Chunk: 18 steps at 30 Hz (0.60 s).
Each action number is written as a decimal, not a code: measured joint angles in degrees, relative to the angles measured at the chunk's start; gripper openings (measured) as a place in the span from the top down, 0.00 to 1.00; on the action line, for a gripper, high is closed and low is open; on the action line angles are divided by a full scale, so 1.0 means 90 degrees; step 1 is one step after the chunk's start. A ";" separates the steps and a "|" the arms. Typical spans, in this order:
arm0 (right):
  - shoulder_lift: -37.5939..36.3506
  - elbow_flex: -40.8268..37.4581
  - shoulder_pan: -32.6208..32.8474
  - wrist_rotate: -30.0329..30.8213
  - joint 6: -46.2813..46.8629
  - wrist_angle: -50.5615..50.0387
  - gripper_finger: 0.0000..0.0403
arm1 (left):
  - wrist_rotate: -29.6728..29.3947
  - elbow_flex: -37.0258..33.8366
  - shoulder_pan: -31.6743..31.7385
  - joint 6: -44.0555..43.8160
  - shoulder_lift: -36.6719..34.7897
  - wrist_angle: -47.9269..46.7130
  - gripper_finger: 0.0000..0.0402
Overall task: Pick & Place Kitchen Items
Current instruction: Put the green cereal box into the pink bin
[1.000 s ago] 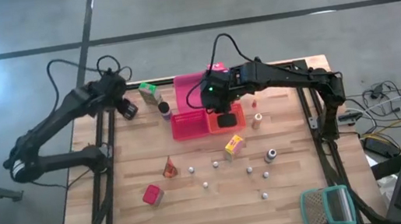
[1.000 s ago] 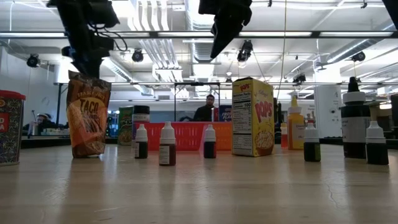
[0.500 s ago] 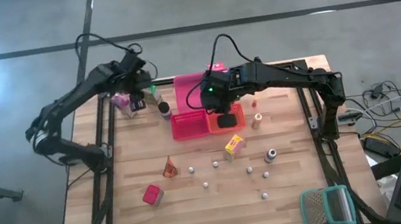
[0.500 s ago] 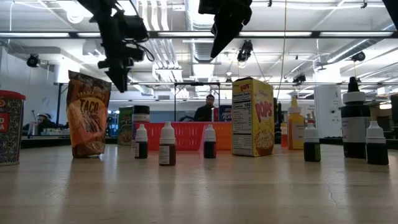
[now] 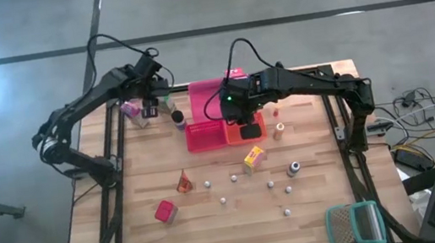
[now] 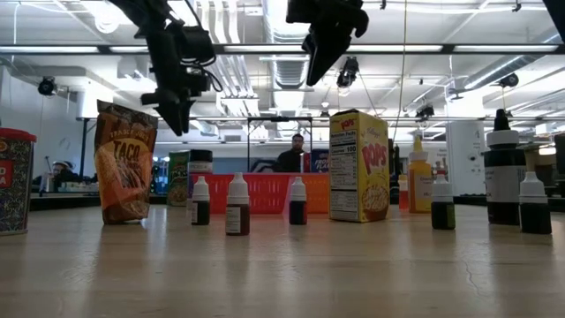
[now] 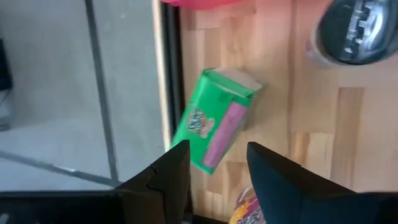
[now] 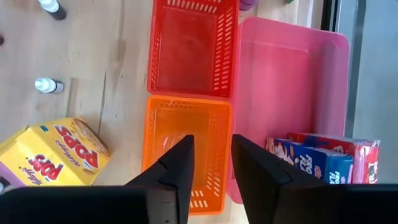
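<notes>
Kitchen items remain mostly unsorted on the worktop (image 5: 216,232): yellow "POPS" carton (image 8: 53,155), "TACO" bag (image 6: 125,163), small bottles (image 6: 237,205). One "FRO…" carton (image 8: 326,158) lies in the pink tray (image 8: 292,93). Left pincer (image 7: 214,165), fingers apart and empty, hovers over the green carton (image 7: 214,127). Right pincer (image 8: 211,162), apart and empty, hangs above the orange tray (image 8: 186,152).

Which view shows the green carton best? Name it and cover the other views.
The left wrist view: the green carton fills mid-frame near the table's edge, its pink panel plain, just beyond the open left pincer. The high view shows only a green sliver beside that arm. The low view shows something green far back, uncertain. The right wrist view misses it.
</notes>
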 joint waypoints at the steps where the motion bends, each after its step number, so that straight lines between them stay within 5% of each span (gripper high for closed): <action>1: 0.0000 0.0000 0.0000 0.0000 -0.0044 0.0002 0.72 | -0.0041 0.0012 0.0000 -0.0015 0.0000 -0.0012 0.59; 8: 0.0000 0.0000 0.0000 0.0000 -0.0136 0.0010 0.68 | -0.0346 -0.0017 0.0002 -0.0088 0.0000 -0.0146 0.59; 18: 0.0000 0.0000 -0.0067 0.0002 -0.0202 0.0027 0.66 | -0.1824 -0.0114 -0.0111 -0.0221 0.0000 -0.0040 0.53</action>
